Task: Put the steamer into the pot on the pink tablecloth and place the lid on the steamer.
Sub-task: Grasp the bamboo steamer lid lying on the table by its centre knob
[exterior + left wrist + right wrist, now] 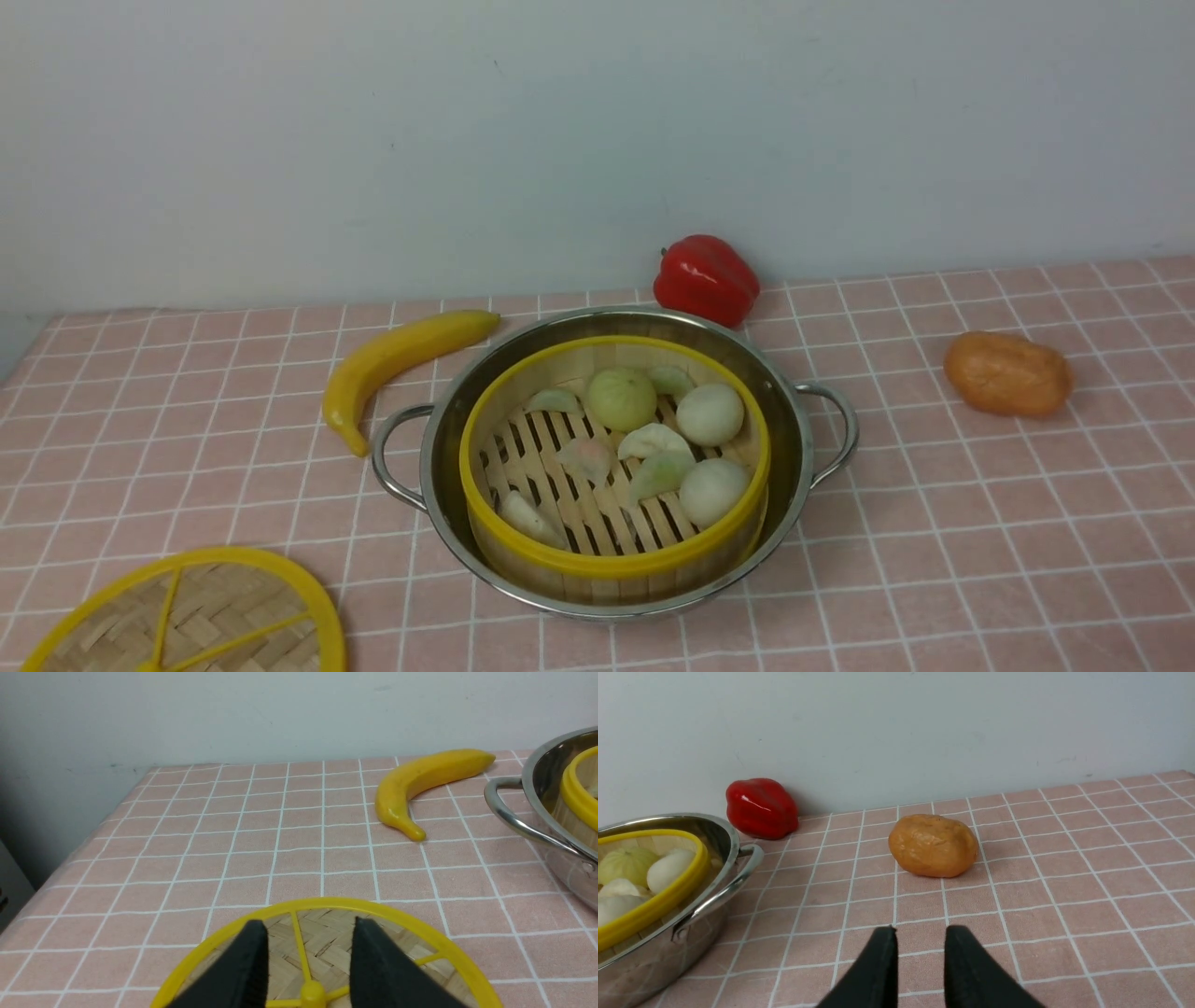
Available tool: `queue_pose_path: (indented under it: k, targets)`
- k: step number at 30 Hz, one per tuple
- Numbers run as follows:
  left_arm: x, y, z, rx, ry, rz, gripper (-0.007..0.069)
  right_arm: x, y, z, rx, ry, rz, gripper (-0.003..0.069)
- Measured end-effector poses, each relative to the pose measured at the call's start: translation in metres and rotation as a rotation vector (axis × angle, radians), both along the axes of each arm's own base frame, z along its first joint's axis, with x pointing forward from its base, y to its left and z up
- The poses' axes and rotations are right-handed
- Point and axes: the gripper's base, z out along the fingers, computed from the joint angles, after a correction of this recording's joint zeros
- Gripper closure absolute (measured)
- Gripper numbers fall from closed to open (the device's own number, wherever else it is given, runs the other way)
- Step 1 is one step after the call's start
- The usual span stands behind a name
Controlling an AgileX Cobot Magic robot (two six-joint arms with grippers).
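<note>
Pot [795,439] sits mid-cloth on the pink tablecloth [934,523], both wire handles out to the sides. Steamer [607,564] is down inside the pot, upright, its yellow rim about level with the pot's edge and closer to the near wall than the far one. Its slatted base carries pale buns [710,413] and folded dumplings [653,441].

Lid [224,597] lies flat on the cloth at the near left, apart from the pot and partly cut off by the frame edge. The steamer is uncovered.

Left gripper [309,924] is over the lid with jaws spread – one yellow spoke runs up between the two fingers, and the centre hub [312,994] sits in the gap. The fingers do not touch the weave.

Right gripper [920,929] is well above bare cloth to the pot's right, jaws parted by a narrow gap, nothing between them.

Other items: banana [392,359] just left of the pot's far side; red pepper [707,278] behind the pot by the wall; orange-brown lump [1008,373] well to the right – it lies ahead of the right gripper in that wrist view.
</note>
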Motion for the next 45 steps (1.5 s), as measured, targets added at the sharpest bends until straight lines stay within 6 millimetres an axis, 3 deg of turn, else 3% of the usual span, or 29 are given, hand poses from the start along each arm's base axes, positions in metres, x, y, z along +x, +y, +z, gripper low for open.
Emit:
queue_pose_path:
  k: [12,16,22,27,32,36,40,45]
  targets:
    - [0.0,0.0,0.001,0.009,-0.007,-0.001,0.0382,0.0,0.0,0.0,0.003,0.0,0.0,0.0461]
    - [0.003,-0.004,0.012,-0.297,-0.162,0.016,0.0382,0.0,0.0,0.0,0.003,0.0,0.0,0.0449]
    - [0.003,-0.002,0.027,-0.615,-0.361,0.043,0.0382,0.0,0.0,0.0,0.003,0.0,0.0,0.0433]
    - [0.002,0.002,0.036,-0.646,-0.479,0.056,0.0382,0.0,0.0,0.0,0.003,0.0,0.0,0.0421]
    - [0.001,-0.001,0.046,-0.657,-0.456,0.04,0.0382,0.0,0.0,0.0,0.003,0.001,-0.001,0.0419]
    - [0.001,-0.009,0.081,-0.64,-0.32,-0.012,0.0382,0.0,0.0,0.0,0.003,0.001,-0.001,0.0419]
    - [0.009,-0.014,0.121,-0.431,0.081,-0.035,0.0382,0.0,0.0,0.0,0.003,0.001,-0.001,0.0419]
    - [0.033,-0.001,0.132,-0.28,0.642,0.074,0.0382,0.0,0.0,0.0,0.003,0.001,-0.001,0.0419]
